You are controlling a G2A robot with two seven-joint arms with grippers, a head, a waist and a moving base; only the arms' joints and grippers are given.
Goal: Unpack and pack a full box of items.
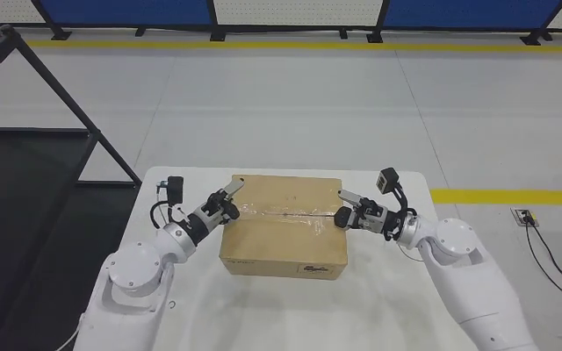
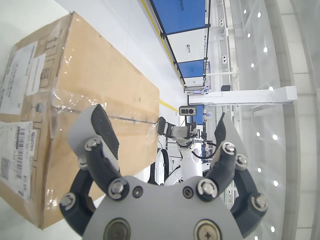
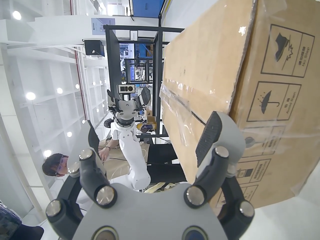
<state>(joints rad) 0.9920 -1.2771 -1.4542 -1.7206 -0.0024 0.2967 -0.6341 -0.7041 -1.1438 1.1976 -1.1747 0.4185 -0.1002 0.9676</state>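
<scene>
A closed brown cardboard box [image 1: 285, 225] stands in the middle of the white table [image 1: 378, 298], its top seam covered with clear tape [image 1: 290, 212]. My left gripper [image 1: 231, 200] is open at the box's left top edge, one finger over the top, the other above it. My right gripper [image 1: 344, 211] is open at the right top edge, at the seam's end. In the left wrist view the box [image 2: 82, 81] lies beside my open fingers [image 2: 105, 126], with the other gripper [image 2: 166, 129] at its far end. The right wrist view shows the box [image 3: 225, 81] beside one pad [image 3: 208, 138].
A black metal frame [image 1: 61, 123] stands off the table's left side. Bare table surface lies in front of the box and to both sides. Blue panels [image 1: 123, 10] line the far wall beyond a yellow floor line.
</scene>
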